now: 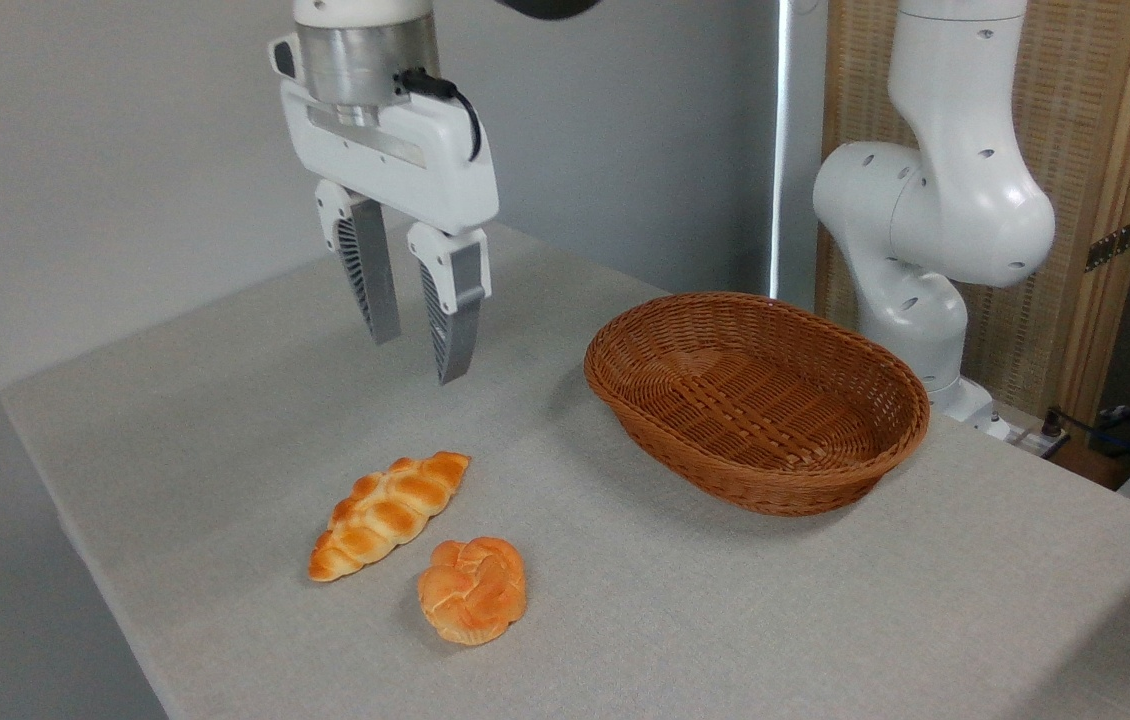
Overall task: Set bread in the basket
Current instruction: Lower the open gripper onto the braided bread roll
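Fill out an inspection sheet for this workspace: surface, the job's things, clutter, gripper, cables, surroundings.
Surface: table covered in grey cloth, no spills seen.
Bread: braided loaf lies flat on the cloth at front left, untouched.
Basket: wicker basket stands right of centre, nothing in it.
Clutter: round knotted bun just right of the loaf, apart from it.
Gripper: gripper open, holding nothing, hanging in the air above and behind the loaf.
Cables: black cable on the gripper body; more cables off the table's right edge.
Surroundings: grey wall behind, woven screen behind the arm's base.
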Controlling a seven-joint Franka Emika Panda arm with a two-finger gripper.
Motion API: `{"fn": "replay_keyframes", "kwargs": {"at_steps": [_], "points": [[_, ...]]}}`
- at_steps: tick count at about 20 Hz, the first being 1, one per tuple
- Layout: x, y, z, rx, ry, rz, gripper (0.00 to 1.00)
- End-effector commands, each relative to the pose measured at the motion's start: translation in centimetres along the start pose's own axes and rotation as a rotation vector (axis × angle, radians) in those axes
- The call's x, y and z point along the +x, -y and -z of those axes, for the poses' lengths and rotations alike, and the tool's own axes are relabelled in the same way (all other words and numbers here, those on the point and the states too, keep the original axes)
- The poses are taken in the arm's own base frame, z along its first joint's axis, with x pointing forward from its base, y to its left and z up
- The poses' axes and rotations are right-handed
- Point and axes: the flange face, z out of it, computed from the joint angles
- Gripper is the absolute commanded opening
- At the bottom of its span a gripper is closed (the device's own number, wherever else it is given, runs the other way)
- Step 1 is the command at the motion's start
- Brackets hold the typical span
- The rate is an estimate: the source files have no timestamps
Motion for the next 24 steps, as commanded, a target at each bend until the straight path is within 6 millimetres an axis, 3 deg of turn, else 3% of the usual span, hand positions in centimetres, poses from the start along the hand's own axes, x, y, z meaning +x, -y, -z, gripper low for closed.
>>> {"fn": "replay_keyframes", "kwargs": {"at_steps": [1, 6, 11, 14, 24], "points": [[-2.6, -2.9, -2.6, 0.043, -0.055, 0.012, 1.0], [-1.8, -3.8, -7.0, 0.064, -0.09, 0.006, 1.0], [-0.3, -3.0, -10.2, 0.076, -0.13, 0.006, 1.0], [0.4, -3.6, -12.1, 0.06, -0.111, -0.015, 1.0], [1.8, -3.7, -14.7, 0.061, -0.135, -0.035, 1.0]]}}
